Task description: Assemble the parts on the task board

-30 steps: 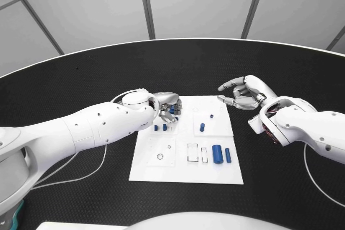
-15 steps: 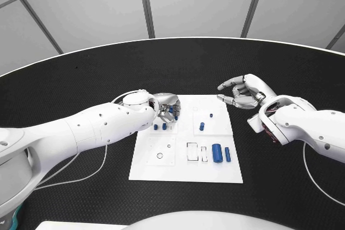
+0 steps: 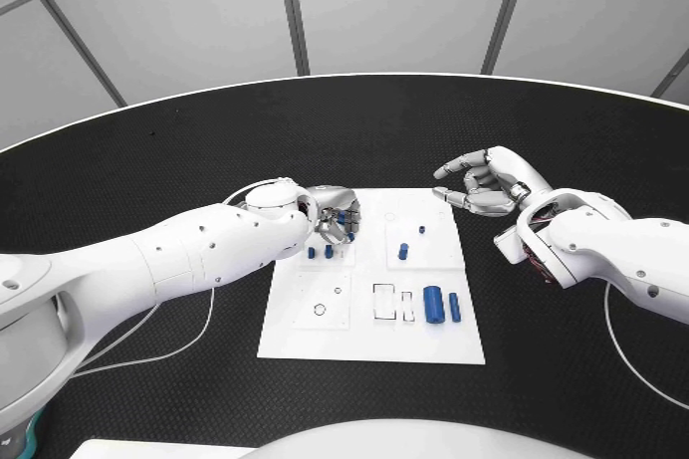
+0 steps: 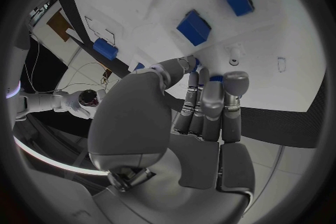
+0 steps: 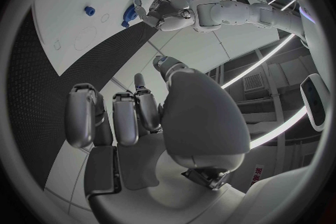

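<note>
Lying flat mid-bench, white board [image 3: 370, 340] with blue parts spread over it: two small pegs [image 3: 329, 252] near the far left corner, one short part [image 3: 403, 250] in the middle, a tiny one [image 3: 424, 230] beyond it, two larger cylinders [image 3: 434, 307] on their sides toward the near right.

Left robot hand [image 3: 339, 220] poised over the board's far left corner, fingers curled downward just above the two small pegs. Blue visible at the fingertips [image 4: 234, 85] in the left wrist view, so probably a small part pinched there; grip not clear enough to confirm, cannot tell for certain. Placement judged as an insertion or a pick at that corner, hand kept low for fine alignment.

Right robot hand [image 3: 481, 185] held off the board, beside its far right corner above the black bench [image 3: 172, 160], fingers loosely curled and apart, nothing in them. Likely parked clear to keep the working corner unobstructed.

Larger cylinders untouched on their sides; assembly judged far from complete.
</note>
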### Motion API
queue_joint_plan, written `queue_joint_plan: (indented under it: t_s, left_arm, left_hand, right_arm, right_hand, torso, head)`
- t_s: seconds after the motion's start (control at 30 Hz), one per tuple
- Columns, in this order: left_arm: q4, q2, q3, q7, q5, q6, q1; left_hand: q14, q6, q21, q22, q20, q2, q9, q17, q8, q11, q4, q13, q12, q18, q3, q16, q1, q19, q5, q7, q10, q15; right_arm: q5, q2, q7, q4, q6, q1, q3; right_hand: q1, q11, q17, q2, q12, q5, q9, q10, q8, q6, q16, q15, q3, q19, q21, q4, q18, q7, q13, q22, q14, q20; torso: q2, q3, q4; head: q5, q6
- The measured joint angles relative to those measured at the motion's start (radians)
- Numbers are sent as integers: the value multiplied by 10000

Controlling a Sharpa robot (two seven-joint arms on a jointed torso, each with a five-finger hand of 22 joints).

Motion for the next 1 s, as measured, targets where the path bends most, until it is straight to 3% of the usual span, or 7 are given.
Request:
queue_joint_plan:
  t_s: [0.47,0.53,0.63,0.77,0.9,1.0]
  left_arm:
    - [-30,39,0,-69,1,79,-13]
    - [-31,41,0,-81,1,121,-13]
    - [-34,52,0,-94,1,170,-14]
    - [-35,67,0,-95,1,206,-15]
    - [-40,78,-1,-83,2,189,-21]
    - [-54,79,-1,-78,2,179,-23]
  left_hand:
    - [36,15,38,43,0,-3,-58,32,-114,-53,0,-40,-85,1,-1,95,-77,-1,-38,-7,52,36]
    - [36,14,86,81,-1,-3,-59,32,-114,-53,0,-41,-85,-148,-1,95,-77,-1,-38,-8,52,36]
    - [36,14,86,117,30,-3,-58,38,-114,-17,0,-40,-83,-154,-1,122,-77,30,-38,-8,87,37]
    - [169,107,233,261,-1,174,-58,169,-114,-19,37,-41,-76,-153,36,301,-117,133,-38,-31,202,-21]
    - [397,290,522,669,-67,358,-78,462,-119,-211,42,-122,-53,-150,42,591,-64,341,-76,-96,540,-111]
    - [466,448,595,792,-90,423,-102,499,-153,-159,41,-125,-125,-153,97,647,-120,365,-76,-117,598,-107]
  right_arm:
    - [0,3,1,9,2,1,0]
    - [0,0,-2,12,3,1,0]
    - [0,-2,-5,17,5,1,0]
    - [0,-3,-6,23,6,1,0]
    - [0,-4,-5,26,8,1,0]
    - [0,-4,-4,29,9,1,0]
  right_hand:
    - [0,0,0,0,0,0,1,0,0,0,0,0,0,0,0,-1,0,0,-2,0,0,0]
    - [0,0,0,0,0,0,1,0,0,0,0,0,0,0,0,-1,-1,0,-1,0,0,0]
    - [0,0,0,0,0,0,1,0,0,0,0,0,-1,0,0,-1,0,0,-2,0,0,0]
    - [0,0,0,0,0,0,1,0,0,0,0,0,0,0,0,-1,0,0,-3,0,0,0]
    - [0,0,0,0,0,0,2,0,0,0,0,0,0,0,0,-1,0,0,-3,5,0,0]
    - [0,0,0,0,0,0,2,0,0,0,0,0,-1,0,0,-1,1,0,-3,8,0,0]
  torso:
    - [-1,2,-1]
    - [-2,2,0]
    - [-2,2,0]
    - [-2,1,-2]
    - [-1,1,-4]
    - [-2,1,-7]
  head:
    - [12,-25]
    - [7,-28]
    - [2,-30]
    - [2,-37]
    - [10,-44]
    - [12,-50]
